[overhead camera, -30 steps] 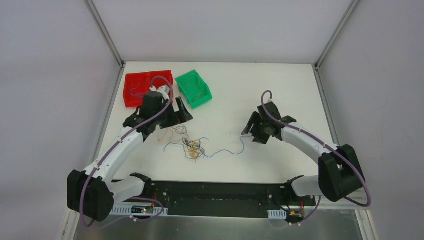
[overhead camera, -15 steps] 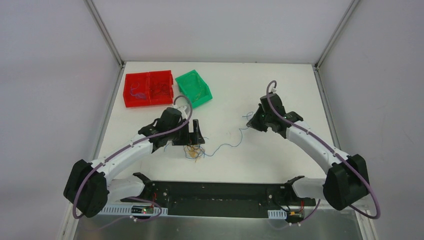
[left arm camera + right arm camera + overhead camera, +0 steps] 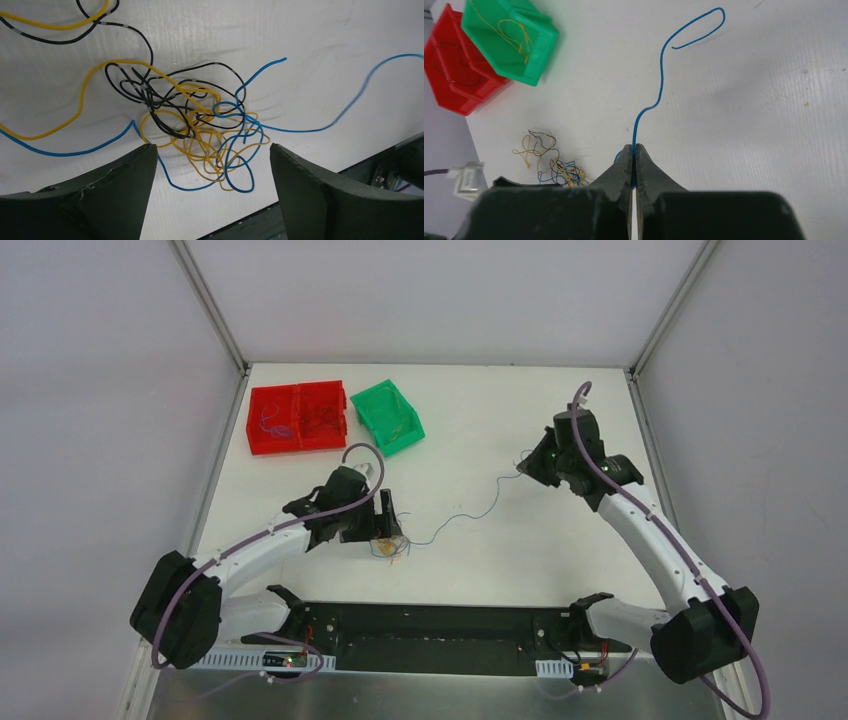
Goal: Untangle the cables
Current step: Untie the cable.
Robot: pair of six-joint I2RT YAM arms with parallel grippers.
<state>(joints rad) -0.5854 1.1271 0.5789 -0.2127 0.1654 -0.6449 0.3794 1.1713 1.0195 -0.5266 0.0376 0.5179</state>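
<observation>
At the far left of the white table (image 3: 470, 400) sits a red bin (image 3: 298, 418) with two compartments, a thin purple wire in the left one and dark strands in the right. Just beside it to the right, set at an angle, is a green bin (image 3: 388, 417) with a yellow-orange wire lying inside. Nearer the arms, the left gripper (image 3: 209, 162) hangs over the clump of cables (image 3: 388, 546), its jaws spread wide and holding nothing. In the left wrist view its two dark fingers (image 3: 107, 192) frame the knot from either side, and whether they touch the table I cannot tell. The clump lies at the near middle-left of the table. It is made of yellow-orange, black and blue loops wound tightly together, with yellow and black ends trailing toward the upper left of that wrist view. From the right side of the knot a single blue cable (image 3: 465, 515) runs out across the bare table in a loose wave, slanting toward the far right. It ends at the right gripper (image 3: 634, 152), which is pinched tight on it. The right wrist view shows the two fingertips pressed together with the blue strand caught between them, and the free tail curling on past them into an open hook. The right gripper stands well apart from the clump, over the right-hand middle of the table.
</observation>
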